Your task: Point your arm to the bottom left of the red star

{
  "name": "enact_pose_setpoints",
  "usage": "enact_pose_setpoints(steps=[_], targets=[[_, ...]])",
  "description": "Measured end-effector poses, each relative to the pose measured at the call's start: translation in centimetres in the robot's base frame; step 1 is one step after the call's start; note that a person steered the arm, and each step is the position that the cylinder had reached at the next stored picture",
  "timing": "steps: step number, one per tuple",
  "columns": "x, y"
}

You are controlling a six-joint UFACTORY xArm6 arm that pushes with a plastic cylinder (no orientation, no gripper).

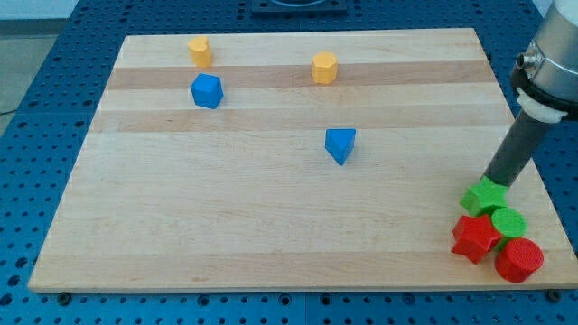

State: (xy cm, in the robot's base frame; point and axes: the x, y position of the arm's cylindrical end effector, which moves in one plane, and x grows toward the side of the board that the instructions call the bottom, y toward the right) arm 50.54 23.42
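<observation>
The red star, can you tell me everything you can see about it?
The red star is a chunky, matte red block with blunt points, lying flat on the wooden board near the corner at the view's bottom right. It sits in a tight cluster: a green star just above it, a green round block and a red round block on its right, all seeming to touch it. My tip rests by the green star, above the red one.

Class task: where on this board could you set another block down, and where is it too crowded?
Free: the wooden board below the blue cube and left of the blue triangle. Crowded: bottom right, where my tip meets the green star, green cylinder, red star, red cylinder.
</observation>
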Motion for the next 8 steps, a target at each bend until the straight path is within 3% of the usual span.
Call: enact_pose_setpoints(steps=[1, 2, 3, 4, 8], targets=[[-1.6, -1.4], [-6.3, -7.2], [-4.7, -13.1], [-2.9, -13.4], [-10.2, -15.9]])
